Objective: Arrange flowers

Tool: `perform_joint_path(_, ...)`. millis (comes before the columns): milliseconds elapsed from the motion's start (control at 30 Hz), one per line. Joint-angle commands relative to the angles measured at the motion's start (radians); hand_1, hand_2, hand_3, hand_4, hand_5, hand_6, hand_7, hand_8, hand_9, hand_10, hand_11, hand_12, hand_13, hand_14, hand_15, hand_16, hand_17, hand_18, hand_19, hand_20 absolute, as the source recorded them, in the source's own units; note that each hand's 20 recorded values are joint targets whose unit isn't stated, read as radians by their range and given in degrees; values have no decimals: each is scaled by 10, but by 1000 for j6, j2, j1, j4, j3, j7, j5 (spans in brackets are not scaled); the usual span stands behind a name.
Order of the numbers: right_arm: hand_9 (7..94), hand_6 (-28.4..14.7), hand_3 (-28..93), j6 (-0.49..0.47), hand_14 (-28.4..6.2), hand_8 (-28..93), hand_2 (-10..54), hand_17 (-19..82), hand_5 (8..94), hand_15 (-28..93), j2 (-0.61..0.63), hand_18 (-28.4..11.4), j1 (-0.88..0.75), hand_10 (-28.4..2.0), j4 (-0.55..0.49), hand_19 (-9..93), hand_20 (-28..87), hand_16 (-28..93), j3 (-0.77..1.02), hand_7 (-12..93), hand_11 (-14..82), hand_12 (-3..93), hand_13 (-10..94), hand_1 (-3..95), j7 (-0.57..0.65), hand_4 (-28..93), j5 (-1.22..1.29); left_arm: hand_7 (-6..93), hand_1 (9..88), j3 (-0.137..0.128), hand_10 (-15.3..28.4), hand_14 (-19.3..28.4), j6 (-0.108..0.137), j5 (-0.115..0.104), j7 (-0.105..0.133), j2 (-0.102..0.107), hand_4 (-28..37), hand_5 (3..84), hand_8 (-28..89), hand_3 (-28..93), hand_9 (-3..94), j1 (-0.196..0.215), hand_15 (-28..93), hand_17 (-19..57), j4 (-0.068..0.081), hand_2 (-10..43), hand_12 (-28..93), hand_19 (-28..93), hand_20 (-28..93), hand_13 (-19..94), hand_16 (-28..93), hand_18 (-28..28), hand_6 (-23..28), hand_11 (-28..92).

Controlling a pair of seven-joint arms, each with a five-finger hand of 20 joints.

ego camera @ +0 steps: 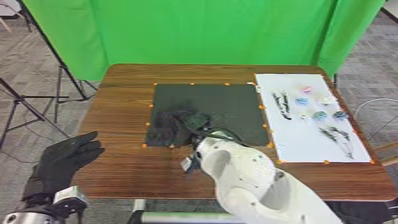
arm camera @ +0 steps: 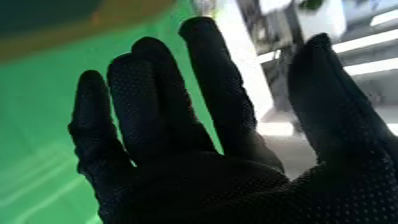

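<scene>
"Brown wood is seen in the worktop (ego camera: 115, 170), and by its right edge a white sheet (ego camera: 298, 145) is laid. What is displayed there?"

"Flower heads, chiefly toward the sheet's far end and right side. A pink flower (ego camera: 307, 89) is placed nearest the far edge, with a blue flower (ego camera: 302, 101) set just on the near side of it and a white flower (ego camera: 326, 100) beside that, to the right. Nearer, two more bluish blooms (ego camera: 320, 115) are lined up toward the sheet's right edge."

"And the stems?"

"Slender leafy stems (ego camera: 338, 139) are laid toward the near right corner of the sheet. Long dark pieces (ego camera: 282, 105), too small to be identified, are set along its left side."

"Where is the right hand (ego camera: 174, 127) positioned?"

"Over the near left part of a black mat (ego camera: 222, 100), left of the sheet. The mat is not touched. In the wrist view, the fingers (arm camera: 213, 75) are extended and parted, with the thumb (arm camera: 324, 90) held well apart."

"The left hand (ego camera: 62, 157)?"

"Pictured by the worktop's left edge, toward the near left corner, its fingers loosely bent and relaxed. Behind the table, a green cloth (ego camera: 213, 30) is hung."
</scene>
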Motion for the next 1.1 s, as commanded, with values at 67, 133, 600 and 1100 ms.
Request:
perform_joint_path(67,523,-94,813,51,-284,-114,45,167,672,845,240,-284,-56,-284,79,651,506,209,290,147,549,302,443,232,141,-226,-18,132,274,-4,230,284,28,-17,14,18,-124,487,-78,791,410,31,635,-74,-15,81,110,574,290,299,-131,225,153,377)
perform_joint_path(133,526,-107,812,43,-284,-110,36,177,669,841,284,-284,-100,-284,100,671,477,208,365,138,549,295,450,242,173,-226,-5,133,275,-2,230,284,30,-15,14,14,-124,486,-80,791,407,33,635,-74,-17,80,107,574,289,299,-132,224,153,378)
perform_joint_path(600,555,-133,796,-7,-272,-106,31,190,663,801,334,-284,-467,-281,103,715,377,197,747,122,430,232,460,245,323,-229,-17,135,279,8,231,284,49,-46,45,48,-125,483,-81,792,404,44,637,-75,-16,76,101,578,281,296,-136,224,152,383)
perform_joint_path(1100,555,-162,768,35,-275,-99,21,180,673,800,357,-284,-545,-284,126,711,372,196,820,101,426,236,458,264,369,-224,-33,136,280,48,234,284,67,-65,85,83,-127,483,-80,791,405,19,638,-76,0,75,101,582,273,297,-137,224,154,384)
